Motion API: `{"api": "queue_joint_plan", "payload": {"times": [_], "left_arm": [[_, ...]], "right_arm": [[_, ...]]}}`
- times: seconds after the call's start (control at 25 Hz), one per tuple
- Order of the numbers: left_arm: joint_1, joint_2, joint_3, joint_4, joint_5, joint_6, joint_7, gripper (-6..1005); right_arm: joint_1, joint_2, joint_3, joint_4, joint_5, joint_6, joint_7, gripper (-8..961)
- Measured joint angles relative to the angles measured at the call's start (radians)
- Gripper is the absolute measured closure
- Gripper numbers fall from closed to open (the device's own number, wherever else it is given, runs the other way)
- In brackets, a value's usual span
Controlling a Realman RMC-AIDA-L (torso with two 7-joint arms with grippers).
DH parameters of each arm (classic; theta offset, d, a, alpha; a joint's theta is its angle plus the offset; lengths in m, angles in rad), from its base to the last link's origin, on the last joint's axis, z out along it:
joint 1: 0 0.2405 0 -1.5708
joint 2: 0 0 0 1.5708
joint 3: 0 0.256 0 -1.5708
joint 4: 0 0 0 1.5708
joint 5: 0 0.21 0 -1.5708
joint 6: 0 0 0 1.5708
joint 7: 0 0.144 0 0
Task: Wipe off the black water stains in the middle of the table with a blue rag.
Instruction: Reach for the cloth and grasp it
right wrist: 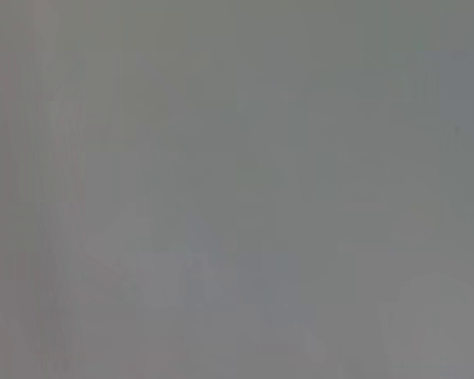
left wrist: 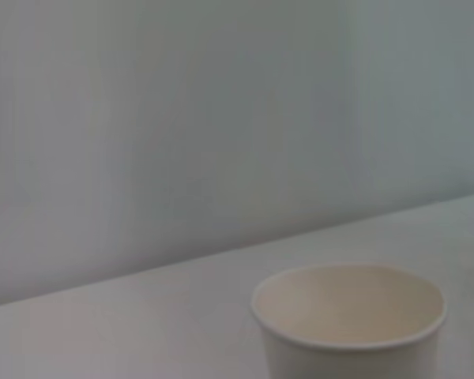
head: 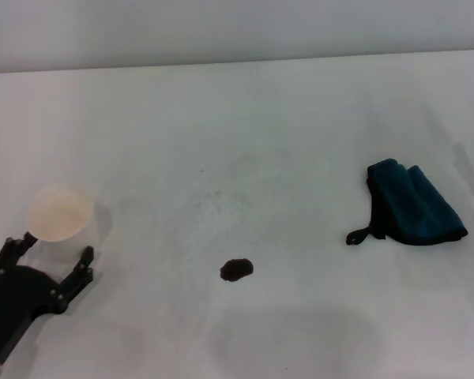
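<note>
The black water stain (head: 236, 270) is a small dark oval blotch on the white table (head: 245, 150), near the front middle. The blue rag (head: 413, 204) lies crumpled at the right, its black loop tag (head: 357, 235) pointing toward the stain. My left gripper (head: 54, 249) is at the front left, open, just in front of a white cup (head: 59, 212). It is well to the left of the stain. My right gripper is out of view; its wrist view shows only a plain grey surface.
The white cup also shows in the left wrist view (left wrist: 349, 320), upright and empty, with a grey wall behind it. The table's far edge (head: 237, 63) meets the wall at the back.
</note>
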State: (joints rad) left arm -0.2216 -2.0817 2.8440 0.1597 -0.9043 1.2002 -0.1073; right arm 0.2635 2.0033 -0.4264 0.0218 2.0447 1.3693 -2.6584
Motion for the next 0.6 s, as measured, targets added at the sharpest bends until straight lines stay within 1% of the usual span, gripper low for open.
{"api": "queue_joint_plan", "payload": {"times": [0.12, 0.28, 0.44, 0.6], "left_arm": [[0.031, 0.003, 0.000, -0.007, -0.030, 0.044, -0.006, 117], [0.054, 0.004, -0.001, -0.015, -0.059, 0.077, -0.008, 118], [0.078, 0.004, -0.002, -0.025, -0.090, 0.115, -0.008, 119], [0.094, 0.005, -0.002, -0.033, -0.094, 0.141, -0.008, 117]], "right_arm": [[0.002, 0.000, 0.000, -0.009, 0.000, 0.002, 0.003, 151], [0.003, 0.000, -0.001, -0.021, -0.001, 0.016, 0.029, 152], [-0.006, -0.001, -0.001, -0.075, -0.002, -0.004, 0.180, 153], [-0.024, -0.002, -0.005, -0.169, -0.011, -0.024, 0.344, 154]]}}
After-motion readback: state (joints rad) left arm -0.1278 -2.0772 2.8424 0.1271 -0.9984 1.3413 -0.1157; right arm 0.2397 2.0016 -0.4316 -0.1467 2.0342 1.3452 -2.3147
